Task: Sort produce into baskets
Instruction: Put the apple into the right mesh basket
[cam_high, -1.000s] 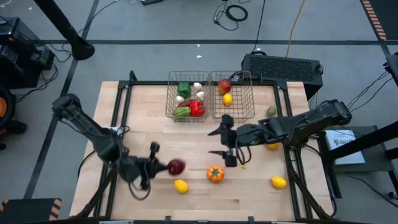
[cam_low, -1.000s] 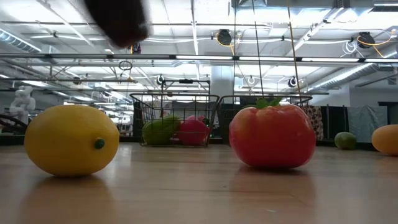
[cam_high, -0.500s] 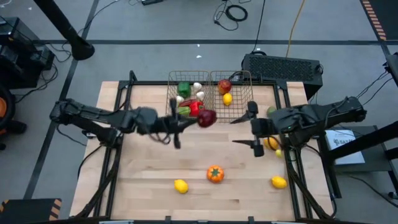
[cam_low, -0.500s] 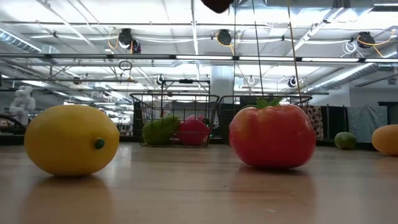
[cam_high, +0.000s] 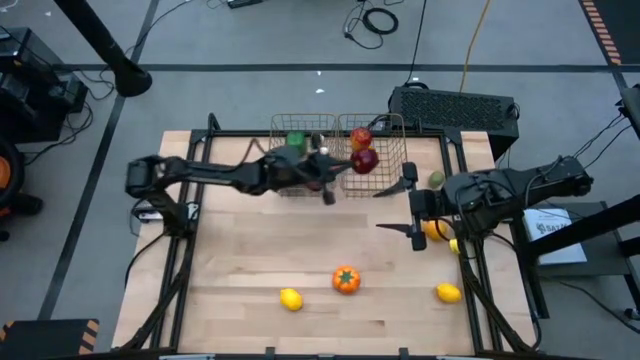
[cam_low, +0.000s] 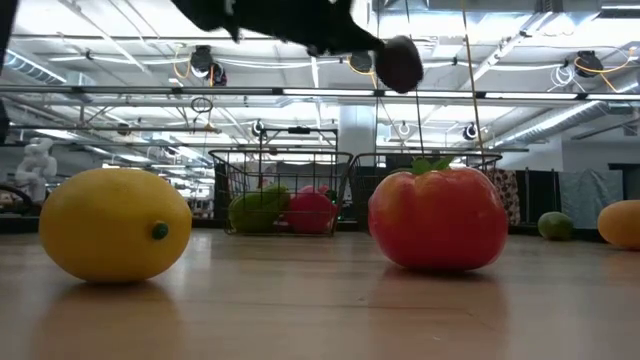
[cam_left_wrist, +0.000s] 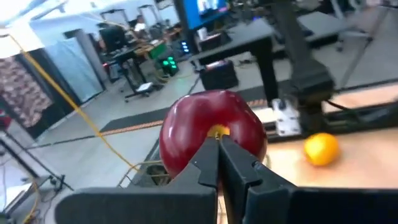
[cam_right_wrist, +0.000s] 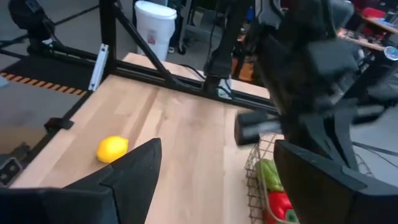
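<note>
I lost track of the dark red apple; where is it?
In the high view the dark red apple hangs over the right basket, just above a lemon, pinched in the left gripper.

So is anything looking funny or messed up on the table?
Nothing looks spilled or broken. The left gripper holds a red apple over the right basket. A lemon and a tomato wait, unsorted, on the table.

you're in a big open robotics lab or workshop hall: exposed ceiling trusses and strip lights run overhead, cables trail over a grey taped floor, desks with monitors stand behind, and the wooden table sits in a black metal frame.
</note>
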